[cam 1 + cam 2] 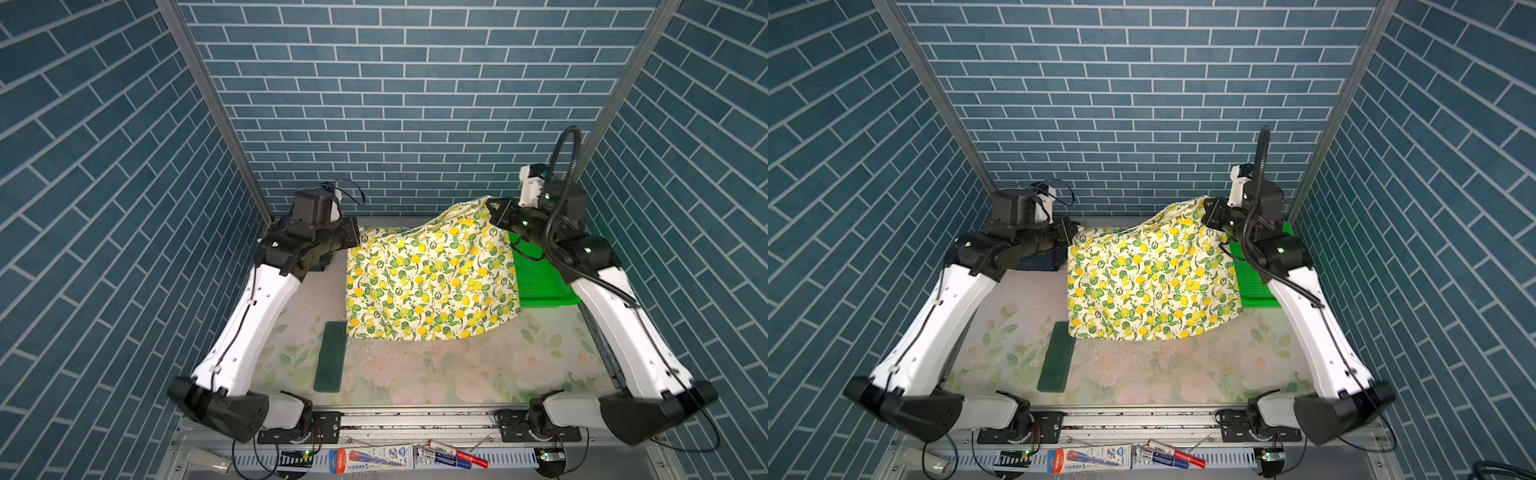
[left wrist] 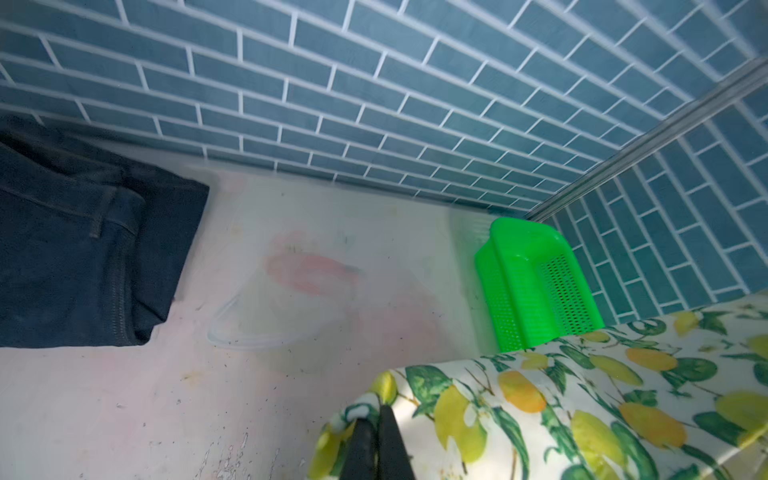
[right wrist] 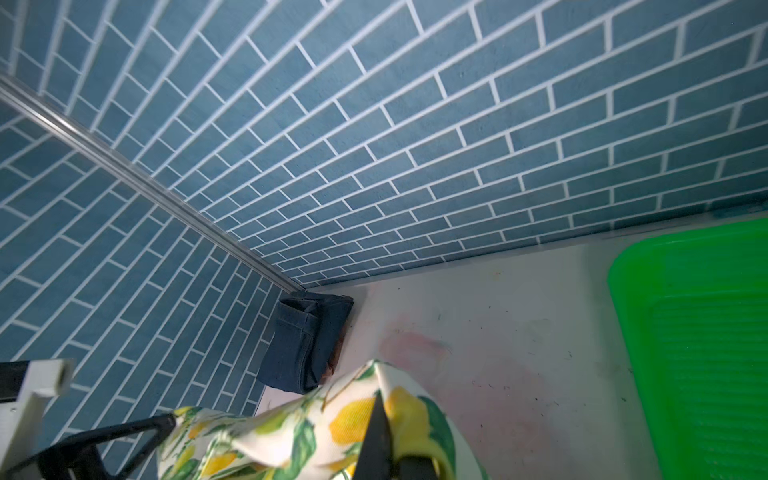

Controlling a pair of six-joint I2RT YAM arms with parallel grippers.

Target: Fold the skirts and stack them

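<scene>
The cream lemon-print skirt point(image 1: 428, 282) point(image 1: 1150, 282) is stretched between both grippers at the back of the table, and its near hem rests on the tabletop. My left gripper point(image 1: 355, 239) point(image 2: 376, 409) is shut on the skirt's far left corner point(image 2: 582, 407). My right gripper point(image 1: 492, 208) point(image 3: 384, 415) is shut on its far right corner point(image 3: 291, 432), which it holds higher than the left one. A folded dark blue denim skirt point(image 2: 83, 249) point(image 3: 307, 345) point(image 1: 1038, 262) lies in the back left corner, behind my left arm. A rust-red edge point(image 3: 336, 359) shows beneath it.
A green mesh basket point(image 1: 540, 278) point(image 1: 1254, 282) point(image 2: 536, 282) point(image 3: 698, 332) stands at the back right, partly under the draped skirt and my right arm. A flat dark green pad point(image 1: 331, 357) point(image 1: 1057, 357) lies front left, its far end touching the skirt's hem. Blue brick walls close three sides.
</scene>
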